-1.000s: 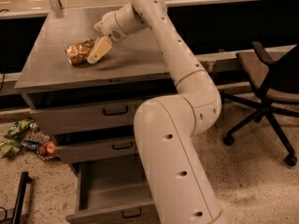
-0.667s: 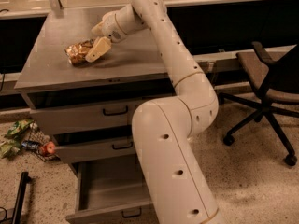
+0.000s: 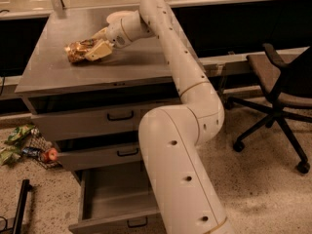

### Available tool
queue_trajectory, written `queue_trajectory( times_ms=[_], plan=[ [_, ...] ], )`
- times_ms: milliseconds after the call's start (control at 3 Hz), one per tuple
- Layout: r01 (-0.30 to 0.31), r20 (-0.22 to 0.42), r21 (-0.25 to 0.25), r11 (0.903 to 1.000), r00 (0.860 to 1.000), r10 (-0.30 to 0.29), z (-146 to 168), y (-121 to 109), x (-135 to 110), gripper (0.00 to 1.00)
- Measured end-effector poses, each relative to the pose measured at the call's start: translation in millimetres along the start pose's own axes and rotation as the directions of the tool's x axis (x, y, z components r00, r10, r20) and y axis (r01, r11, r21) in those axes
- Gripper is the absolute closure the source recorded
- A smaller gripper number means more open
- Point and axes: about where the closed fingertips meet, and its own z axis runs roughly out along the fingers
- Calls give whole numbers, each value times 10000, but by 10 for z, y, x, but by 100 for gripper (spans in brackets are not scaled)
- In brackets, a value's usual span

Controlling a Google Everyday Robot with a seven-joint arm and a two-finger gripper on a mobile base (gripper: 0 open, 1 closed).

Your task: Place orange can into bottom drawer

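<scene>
One orange can (image 3: 77, 51) lies on its side on the cabinet top (image 3: 53, 77), its long way running left to right across our view. Our gripper (image 3: 100, 50) is touching its right end, but we cannot tell if it holds the can. The bottom drawer (image 3: 109, 221) is open, well below.

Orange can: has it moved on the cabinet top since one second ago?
No. The orange can lies in the same spot on the cabinet top, with the gripper at its right end.
</scene>
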Motion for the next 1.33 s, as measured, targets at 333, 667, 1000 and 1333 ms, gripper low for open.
queue_trajectory(
  times_ms=[333, 667, 1000, 1333],
  plan=[
    [228, 342, 122, 9997, 9991, -232, -76, 2, -82, 99],
    [541, 671, 284, 9981, 9962, -559, -157, 73, -105, 100],
    [893, 1283, 868, 9922, 9867, -1000, -405, 187, -228, 100],
    [1168, 1683, 1902, 9748, 9743, -1496, -754, 322, -394, 100]
  ],
)
